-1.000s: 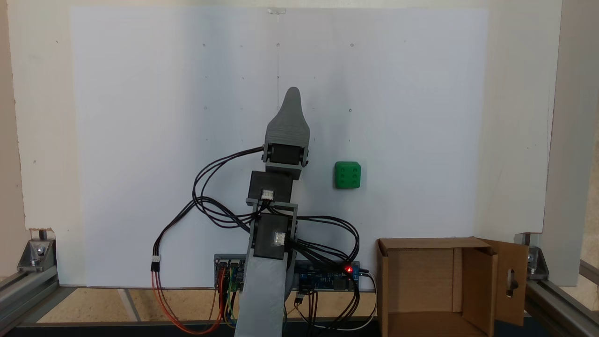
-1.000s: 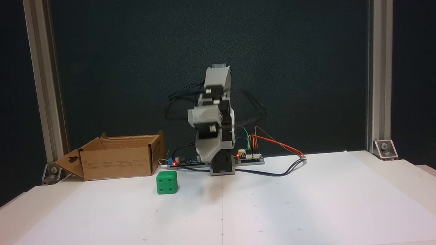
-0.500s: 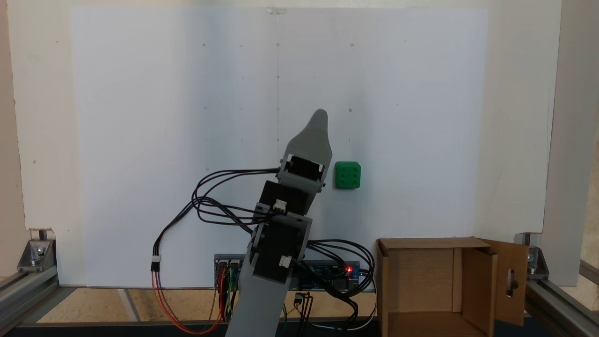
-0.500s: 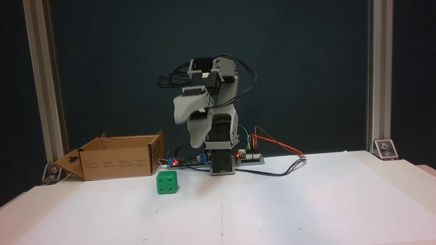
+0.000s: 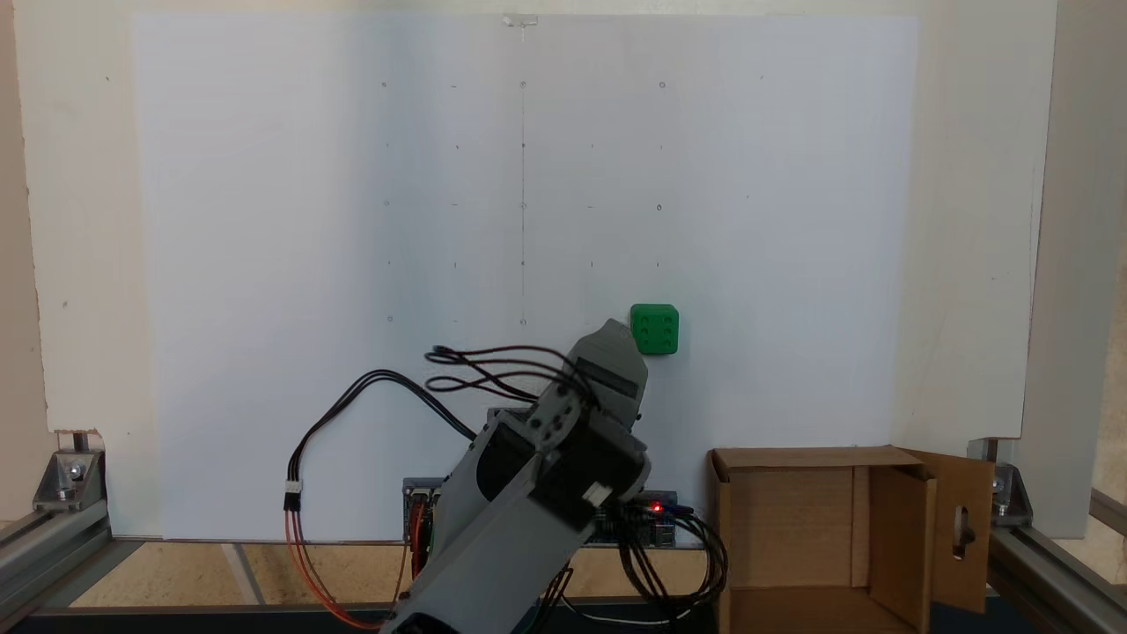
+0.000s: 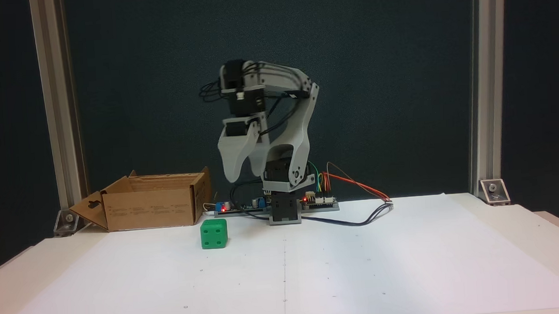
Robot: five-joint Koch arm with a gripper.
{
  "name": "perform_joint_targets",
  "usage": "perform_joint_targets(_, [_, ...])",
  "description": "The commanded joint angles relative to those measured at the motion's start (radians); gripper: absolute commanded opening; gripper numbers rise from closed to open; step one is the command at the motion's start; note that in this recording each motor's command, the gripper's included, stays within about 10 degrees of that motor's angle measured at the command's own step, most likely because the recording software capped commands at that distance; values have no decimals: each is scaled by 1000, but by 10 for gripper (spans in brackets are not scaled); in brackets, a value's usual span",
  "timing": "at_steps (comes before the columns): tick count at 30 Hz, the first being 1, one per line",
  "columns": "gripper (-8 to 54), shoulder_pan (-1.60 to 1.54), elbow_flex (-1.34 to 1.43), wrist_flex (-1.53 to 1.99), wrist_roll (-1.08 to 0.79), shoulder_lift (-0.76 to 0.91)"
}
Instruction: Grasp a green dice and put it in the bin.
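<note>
My gripper (image 6: pixel 242 175) hangs high in the air, with open space under it down to the white paper (image 6: pixel 364 268). The green dice (image 6: pixel 214 233) sits alone on the paper with bare room on all sides, and the top of it is free too. The cardboard bin (image 6: pixel 153 203) stands near it with its top open, and my black wires (image 5: pixel 669 563) lie beside the bin.

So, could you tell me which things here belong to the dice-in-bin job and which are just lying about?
Belongs to the job:
- green dice, on the white sheet
- bin, cardboard, flaps up
- gripper, raised above the table

Just lying about:
- circuit boards beside the arm's base
- loose wires
- metal corner bracket
</note>
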Motion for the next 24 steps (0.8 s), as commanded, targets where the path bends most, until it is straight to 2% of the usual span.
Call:
perform_joint_targets(1, [486, 32, -66, 40, -162, -14])
perform_joint_targets(13, [486, 141, -74, -282, -551, -115])
perform_joint_targets(24, [485, 295, 28, -390, -695, -201])
